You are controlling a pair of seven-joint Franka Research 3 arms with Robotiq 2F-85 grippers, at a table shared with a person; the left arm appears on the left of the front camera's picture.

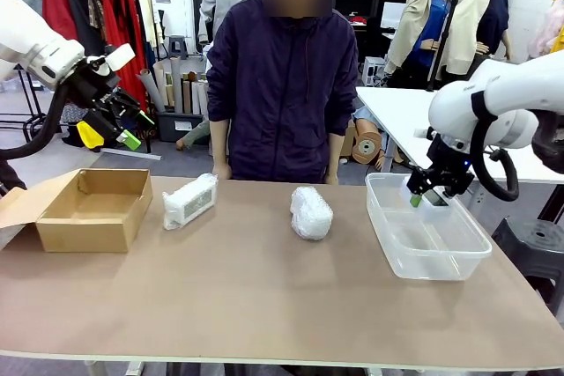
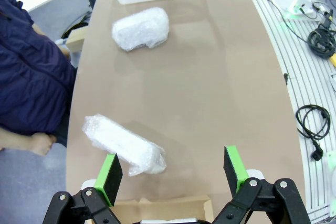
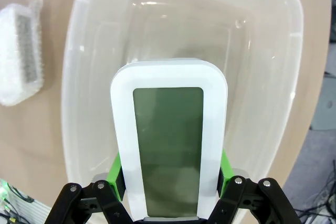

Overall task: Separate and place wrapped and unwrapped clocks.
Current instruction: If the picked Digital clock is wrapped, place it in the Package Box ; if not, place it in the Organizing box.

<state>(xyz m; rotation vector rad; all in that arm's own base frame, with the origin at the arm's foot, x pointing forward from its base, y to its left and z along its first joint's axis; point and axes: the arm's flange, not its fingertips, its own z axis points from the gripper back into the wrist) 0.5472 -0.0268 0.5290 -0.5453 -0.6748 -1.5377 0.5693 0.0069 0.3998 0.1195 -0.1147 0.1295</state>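
My right gripper (image 1: 421, 196) is shut on the bare white clock (image 3: 169, 140), whose greenish-grey screen faces the wrist camera, and holds it just above the clear plastic bin (image 1: 427, 257) (image 3: 79, 145) at the table's right. The boxy wrapped bundle (image 1: 189, 201) (image 2: 123, 146) lies left of centre. The rounded wrapped lump (image 1: 311, 212) (image 2: 140, 28) (image 3: 21, 51) rests near the middle. My left gripper (image 1: 123, 129) (image 2: 171, 174) hangs open in the air above the cardboard box (image 1: 88, 209), nothing between its green pads.
A person in a dark purple jacket (image 1: 282, 85) stands at the far edge, hands down behind the table. The cardboard box sits open at the left end. Bare brown tabletop (image 1: 264, 297) stretches along the near side. Cables (image 2: 315, 129) lie beyond the table's edge.
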